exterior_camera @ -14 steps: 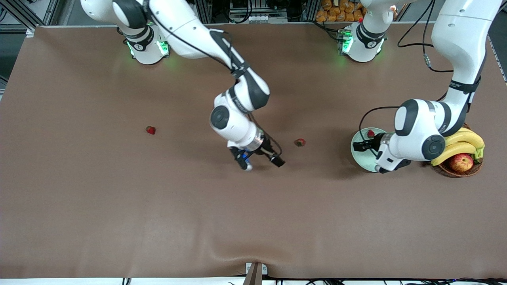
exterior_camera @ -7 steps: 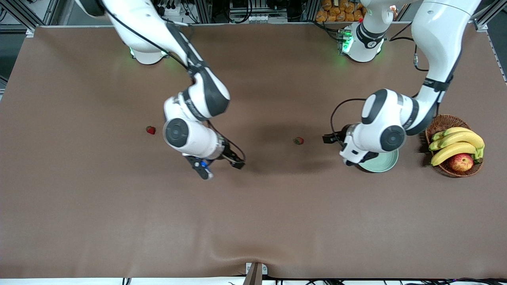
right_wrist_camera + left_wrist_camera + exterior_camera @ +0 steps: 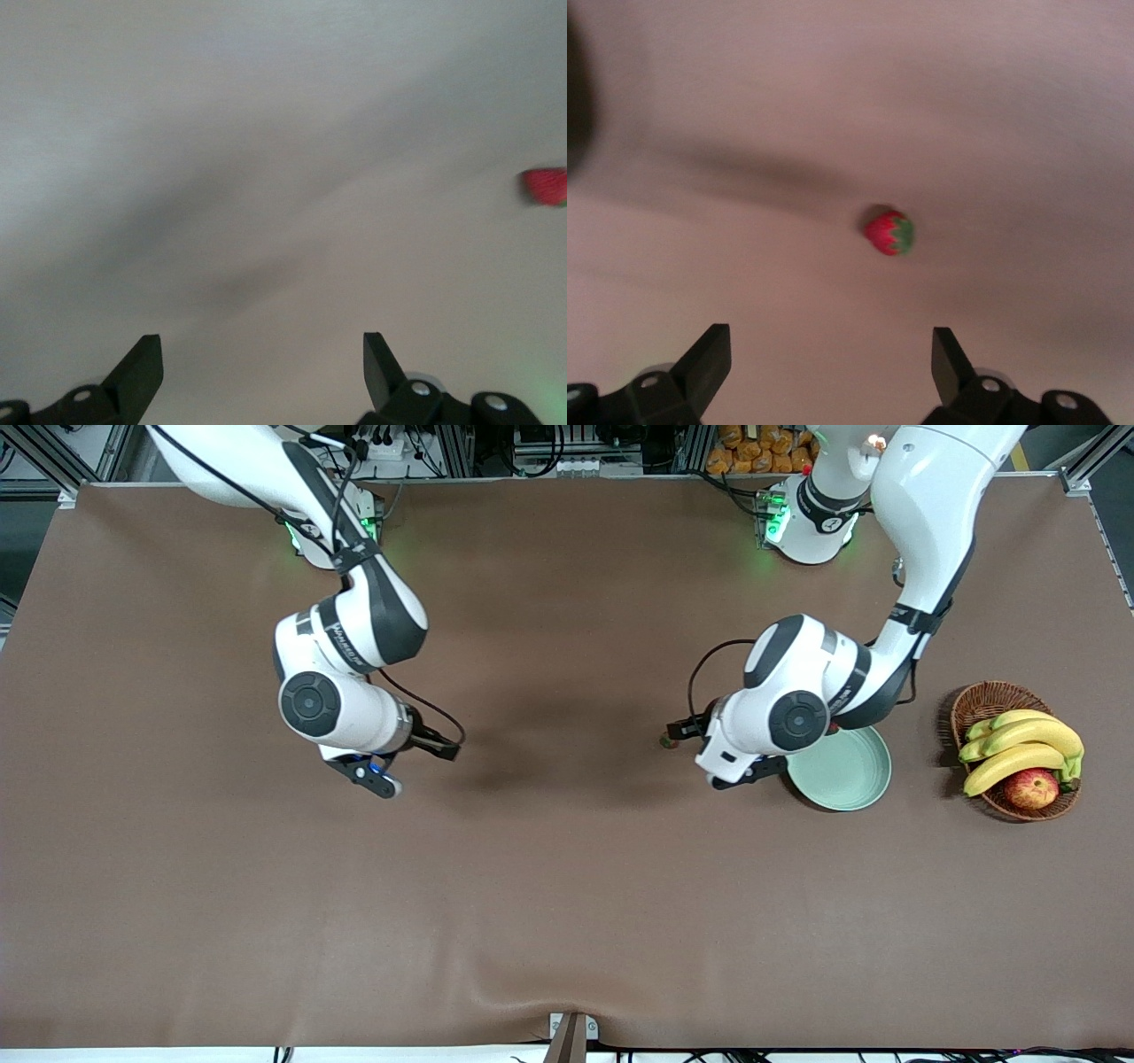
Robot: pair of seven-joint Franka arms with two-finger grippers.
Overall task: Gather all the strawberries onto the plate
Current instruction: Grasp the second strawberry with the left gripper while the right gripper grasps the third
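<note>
Strawberry (image 3: 889,232) in the left wrist view lies on its side on the brown table (image 3: 567,921), long axis flat, green cap end opposite the red tip; in the front view it's only partly visible (image 3: 666,740), about a plate's width from the plate (image 3: 850,793) toward the right arm's end, partly covered by the left gripper's fingertip. Left gripper (image 3: 719,755) hangs over that berry, fingers (image 3: 702,370) spread wide, holding nothing. Right gripper (image 3: 409,765) is over bare table near the middle, toward the right arm's end, fingers (image 3: 133,376) also spread wide and empty. A second strawberry (image 3: 544,186) is cut off at the edge of the right wrist view (blurred, orientation unreadable); it's hidden in the front view. Plate sits next to the fruit basket (image 3: 983,700); part of its rim is covered by the left arm.
</note>
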